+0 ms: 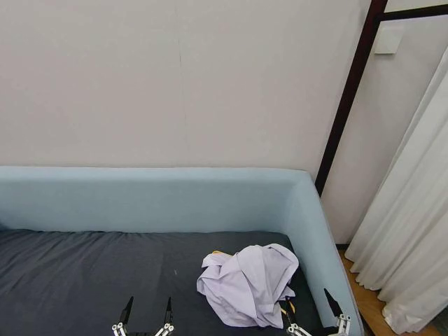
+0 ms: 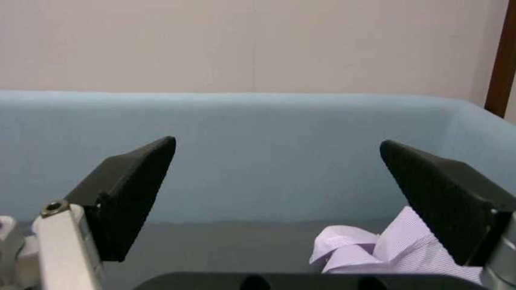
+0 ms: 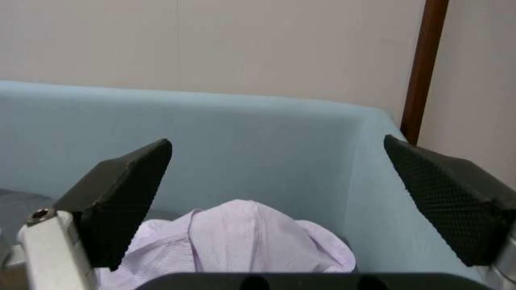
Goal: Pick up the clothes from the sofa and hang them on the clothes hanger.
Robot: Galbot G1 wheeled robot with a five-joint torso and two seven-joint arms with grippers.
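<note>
Lying crumpled, shirt (image 1: pixel 248 283) on sofa (image 1: pixel 140 199); axis unclear.

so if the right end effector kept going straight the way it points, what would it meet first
Most likely the light blue sofa back, straight ahead of the open right end effector. The crumpled lilac shirt lies lower, below its path; depth is unclear.

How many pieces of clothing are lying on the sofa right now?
1: a crumpled pale purple shirt at the right end of the sofa, by the armrest. Another could be hidden underneath.
</note>
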